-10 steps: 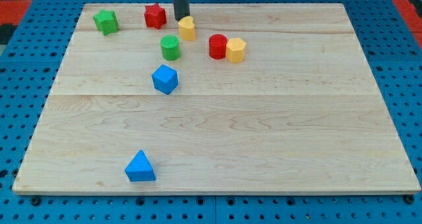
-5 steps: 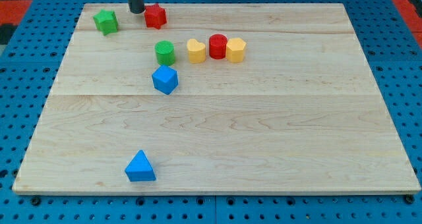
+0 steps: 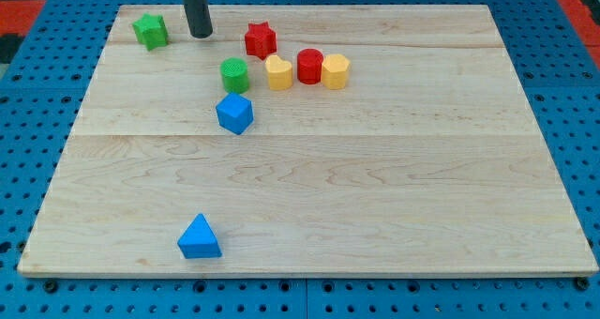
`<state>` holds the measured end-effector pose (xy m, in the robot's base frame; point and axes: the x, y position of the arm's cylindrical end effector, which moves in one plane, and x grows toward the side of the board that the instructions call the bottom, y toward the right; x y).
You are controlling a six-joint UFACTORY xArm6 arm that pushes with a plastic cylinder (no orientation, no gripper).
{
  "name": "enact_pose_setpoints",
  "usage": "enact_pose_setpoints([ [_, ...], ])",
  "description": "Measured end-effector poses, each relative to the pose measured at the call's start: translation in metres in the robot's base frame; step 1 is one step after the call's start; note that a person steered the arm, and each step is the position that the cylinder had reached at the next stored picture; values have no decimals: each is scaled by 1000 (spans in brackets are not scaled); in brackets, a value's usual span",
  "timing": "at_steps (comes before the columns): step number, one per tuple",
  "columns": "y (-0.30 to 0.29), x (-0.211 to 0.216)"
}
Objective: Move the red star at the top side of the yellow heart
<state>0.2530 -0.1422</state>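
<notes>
The red star lies near the view's top, just up and left of the yellow heart, close to touching it. My tip is on the board to the left of the red star, with a clear gap between them, and to the right of the green star.
A green cylinder sits left of the yellow heart. A red cylinder and a yellow hexagonal block sit right of it. A blue cube lies below the green cylinder. A blue triangle lies near the bottom edge.
The yellow heart was pushed down beside the red cylinder. The red star slid right and down to just above the heart. My tip went from the heart to left of the star.
</notes>
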Motion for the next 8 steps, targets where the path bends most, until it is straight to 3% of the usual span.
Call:
enact_pose_setpoints([
  [2, 45, 15],
  [7, 73, 18],
  [8, 92, 51],
])
